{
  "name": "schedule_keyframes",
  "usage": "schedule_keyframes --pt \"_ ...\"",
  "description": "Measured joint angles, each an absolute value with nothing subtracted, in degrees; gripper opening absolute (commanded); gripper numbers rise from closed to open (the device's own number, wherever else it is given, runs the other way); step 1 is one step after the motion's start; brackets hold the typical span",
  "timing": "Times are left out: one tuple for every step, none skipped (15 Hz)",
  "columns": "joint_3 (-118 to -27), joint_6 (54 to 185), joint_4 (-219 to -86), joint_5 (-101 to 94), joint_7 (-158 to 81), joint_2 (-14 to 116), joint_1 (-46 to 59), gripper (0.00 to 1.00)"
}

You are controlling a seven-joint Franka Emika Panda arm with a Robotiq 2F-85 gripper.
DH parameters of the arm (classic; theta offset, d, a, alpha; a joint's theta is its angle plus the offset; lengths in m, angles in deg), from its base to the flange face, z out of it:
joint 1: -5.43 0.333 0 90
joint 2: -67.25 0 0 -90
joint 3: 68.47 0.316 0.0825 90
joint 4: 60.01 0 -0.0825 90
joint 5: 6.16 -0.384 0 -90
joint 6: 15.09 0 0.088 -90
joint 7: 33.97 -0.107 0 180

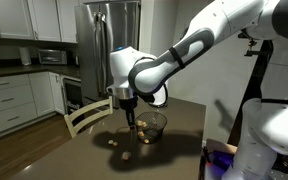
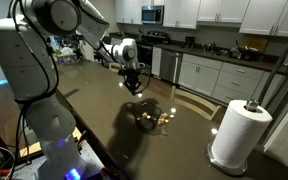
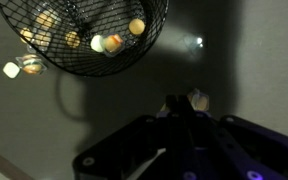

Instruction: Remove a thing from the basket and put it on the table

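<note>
Fingers (image 3: 176, 108) hang nearly shut and empty above a pale rounded lump (image 3: 197, 98) (small); bowl-shaped wire basket (image 3: 84, 45) sits nearby.

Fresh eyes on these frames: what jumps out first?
The big white arm dominates, its gripper hanging over the dark table beside the wire basket. In the wrist view the basket holds several small pale pieces, with loose pieces lying outside it. A white paper towel roll stands upright on the table in an exterior view.
</note>
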State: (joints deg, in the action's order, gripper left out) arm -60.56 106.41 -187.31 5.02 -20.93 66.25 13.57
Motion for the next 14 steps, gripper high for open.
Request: schedule_keyframes --pt "-60.53 106.41 -186.83 4.35 -19.84 65.08 13.57 0.05" --pt "-60.49 106.41 -186.36 3.74 -18.87 63.97 13.57 0.05" --pt "-60.44 106.41 -185.85 3.06 -17.87 62.91 13.58 0.05" --pt "-60.35 106.41 -185.35 2.64 -17.13 62.04 13.58 0.05" --pt "-60.23 106.41 -184.86 2.29 -16.42 61.27 13.58 0.05" --pt "-60.1 106.41 -184.42 2.1 -15.97 60.6 13.59 0.05" --pt "-59.95 106.41 -183.97 2.04 -15.74 60.06 13.6 0.05" --pt "-59.75 106.41 -183.57 2.03 -15.67 59.6 13.62 0.05" --pt "-59.56 106.41 -183.2 2.03 -15.67 59.24 13.64 0.31" --pt "-59.36 106.41 -182.88 2.03 -15.67 58.94 13.67 0.31" --pt "-59.18 106.41 -182.57 2.03 -15.67 58.68 13.7 0.32" --pt "-59.02 106.41 -182.27 2.03 -15.67 58.41 13.71 0.37" --pt "-58.89 106.41 -182.03 2.03 -15.67 58.16 13.71 0.43" --pt "-58.81 106.41 -181.85 2.03 -15.67 57.98 13.72 0.5"
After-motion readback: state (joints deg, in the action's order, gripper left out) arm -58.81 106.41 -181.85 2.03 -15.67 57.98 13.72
